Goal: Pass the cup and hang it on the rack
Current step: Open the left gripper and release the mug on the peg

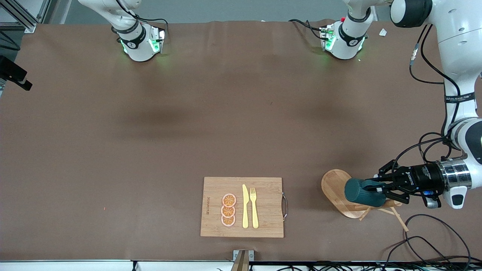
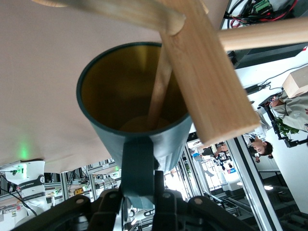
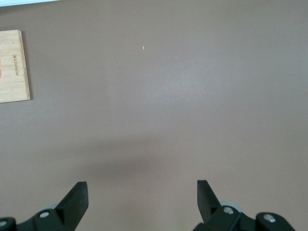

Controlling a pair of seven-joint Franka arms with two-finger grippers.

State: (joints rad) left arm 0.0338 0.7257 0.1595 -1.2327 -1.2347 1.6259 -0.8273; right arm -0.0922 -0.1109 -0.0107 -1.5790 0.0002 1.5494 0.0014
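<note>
The dark teal ribbed cup (image 1: 361, 192) lies on its side in the air over the wooden rack (image 1: 333, 184), at the left arm's end of the table. My left gripper (image 1: 381, 189) is shut on the cup's handle. In the left wrist view the cup (image 2: 103, 130) shows its yellowish-brown inside, and a thin peg (image 2: 160, 89) of the rack reaches into its mouth beside the rack's post (image 2: 207, 77). The left gripper (image 2: 139, 188) pinches the handle there. My right gripper (image 3: 142, 192) is open and empty over bare table; its fingers show at the far left edge of the front view.
A bamboo cutting board (image 1: 263, 210) with orange slices (image 1: 228, 210), a yellow knife (image 1: 245, 206) and a fork (image 1: 254, 207) lies near the front edge; its corner shows in the right wrist view (image 3: 12, 65). Cables (image 1: 425, 241) lie near the rack.
</note>
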